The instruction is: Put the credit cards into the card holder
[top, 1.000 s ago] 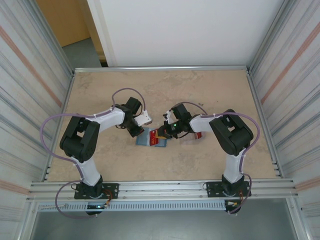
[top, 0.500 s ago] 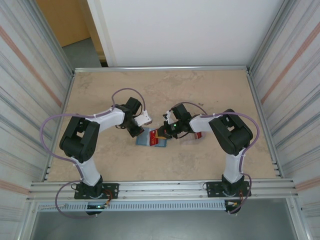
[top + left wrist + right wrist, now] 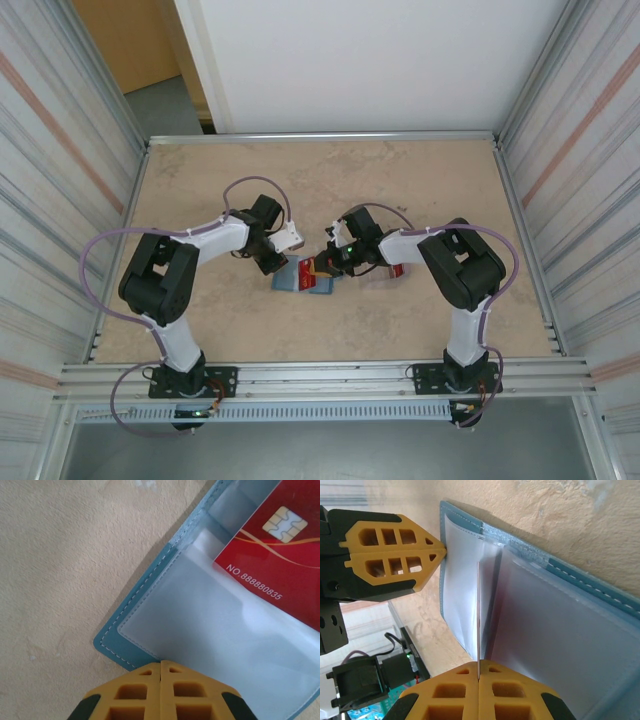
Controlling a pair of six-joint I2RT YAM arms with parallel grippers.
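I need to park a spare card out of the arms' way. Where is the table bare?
Bare: the far half of the table, up to the back rail, and the near strip between the card holder and the front rail. Crowded: the centre, where the left gripper and right gripper meet over the card holder.
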